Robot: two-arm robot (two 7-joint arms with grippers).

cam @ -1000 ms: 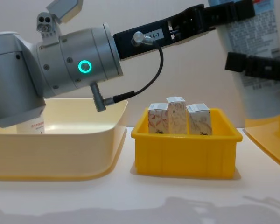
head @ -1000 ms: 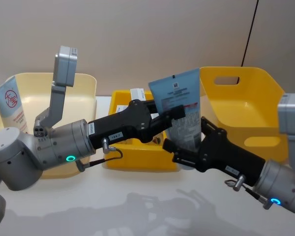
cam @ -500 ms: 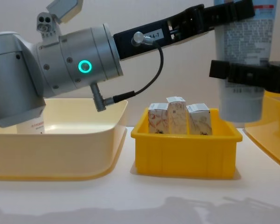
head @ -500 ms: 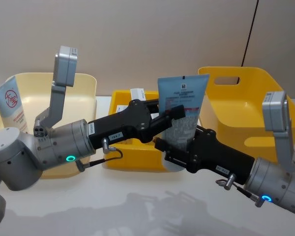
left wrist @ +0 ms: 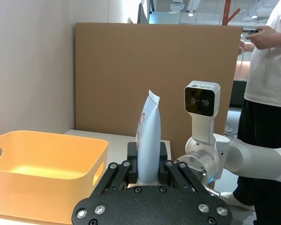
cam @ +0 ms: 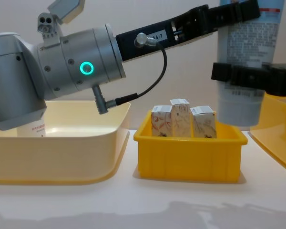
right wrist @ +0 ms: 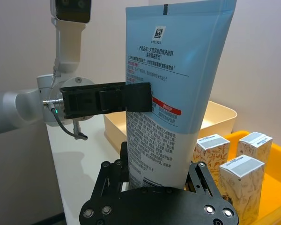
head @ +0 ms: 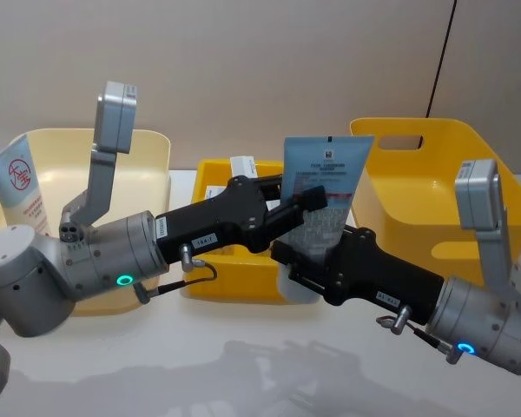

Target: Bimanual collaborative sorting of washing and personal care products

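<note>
Left hand (head: 311, 201) is clamping the printed squeeze tube (head: 326, 174) across its middle, while the right hand (head: 302, 265) is closing on it lower, near the cap. It is standing upright, crimp up, over the small yellow bin (head: 234, 289) mid-surface. The left arm looks nearer the cream bin (head: 152, 165) by the left edge.

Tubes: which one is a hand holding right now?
The fine-print tube, gripped by the left hand; the red-marked tube stands in the cream bin.

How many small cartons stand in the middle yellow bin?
3, side by side in the yellow bin: left carton, middle carton, right carton. Others may be hidden behind.
</note>
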